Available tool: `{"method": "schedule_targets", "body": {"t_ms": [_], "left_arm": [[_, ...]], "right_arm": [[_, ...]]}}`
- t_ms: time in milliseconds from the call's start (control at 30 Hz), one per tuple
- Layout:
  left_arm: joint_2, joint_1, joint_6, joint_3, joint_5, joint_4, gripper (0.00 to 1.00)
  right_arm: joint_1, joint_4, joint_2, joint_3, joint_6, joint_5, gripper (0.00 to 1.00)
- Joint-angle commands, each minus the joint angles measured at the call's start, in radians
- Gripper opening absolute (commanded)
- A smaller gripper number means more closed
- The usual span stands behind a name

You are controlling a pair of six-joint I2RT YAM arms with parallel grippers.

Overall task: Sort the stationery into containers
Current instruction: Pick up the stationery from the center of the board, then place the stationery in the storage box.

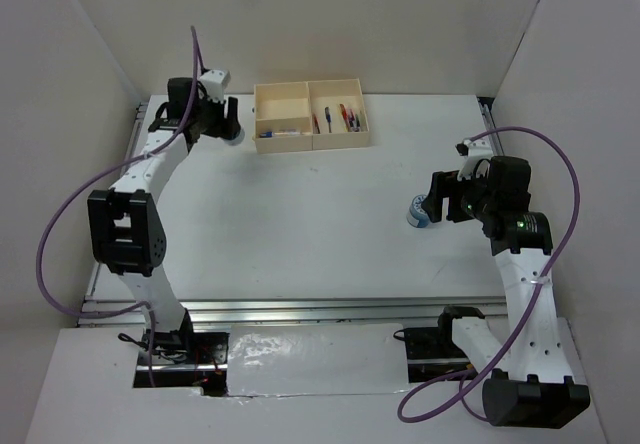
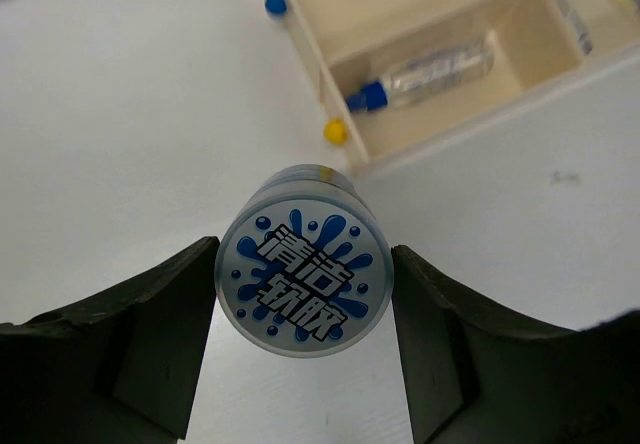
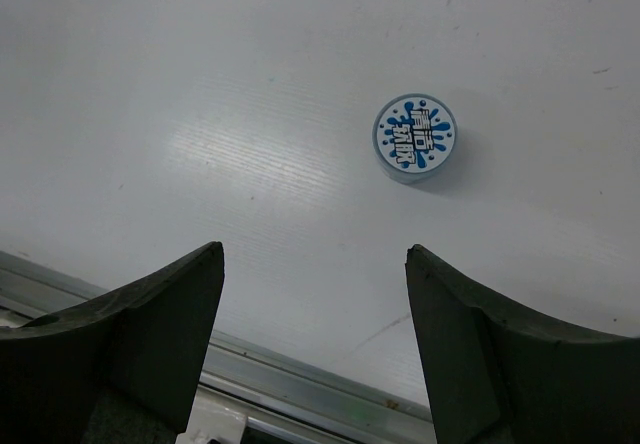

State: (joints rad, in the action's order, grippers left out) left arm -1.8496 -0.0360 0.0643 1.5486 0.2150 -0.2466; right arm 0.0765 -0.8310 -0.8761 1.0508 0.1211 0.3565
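Seemingly left arm [image 1: 150, 169] outstretched, fingers [image 2: 160, 334] pinching cylinder [image 2: 305, 274].

At the far middle of the tabletop [image 1: 300, 234], the box [image 1: 311, 86]. In its right section, the pens [image 1: 345, 116]; in the near-left compartment, the tube [image 1: 283, 134]. Just left of the box, the left cylinder [image 2: 305, 289], between the fingers of the left hand [image 2: 305, 254], touching both. At the right of the tabletop, well apart from the box, the right cylinder [image 1: 419, 214], just left of the right hand [image 3: 315, 264] and ahead of its fingertips.
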Motion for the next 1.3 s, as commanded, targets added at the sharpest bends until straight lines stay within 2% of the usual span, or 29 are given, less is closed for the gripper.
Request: {"method": "schedule_targets", "body": {"t_ms": [0,233,333,667,1000,1267], "left_arm": [[0.098,-0.031,-0.038,0.056,0.035,0.225,0.09],[-0.008,-0.102,-0.057,0.146,0.03,0.415,0.03],[-0.072,-0.114,-0.118,0.186,0.017,0.486,0.02],[-0.246,-0.159,-0.092,0.32,-0.101,0.558,0.01],[-0.402,-0.159,-0.028,0.478,-0.16,0.541,0.02],[-0.477,-0.16,0.009,0.504,-0.187,0.549,0.04]], "right_arm": [[0.006,0.013,0.006,-0.009,-0.001,0.015,0.79],[0.006,0.013,0.017,-0.023,0.002,0.009,0.79],[0.009,0.013,0.022,-0.029,0.011,-0.001,0.79],[0.012,0.015,0.022,-0.048,0.023,-0.005,0.79],[0.016,0.024,0.017,-0.08,0.028,-0.005,0.8],[0.02,0.032,0.006,-0.091,0.029,-0.002,0.79]]}}
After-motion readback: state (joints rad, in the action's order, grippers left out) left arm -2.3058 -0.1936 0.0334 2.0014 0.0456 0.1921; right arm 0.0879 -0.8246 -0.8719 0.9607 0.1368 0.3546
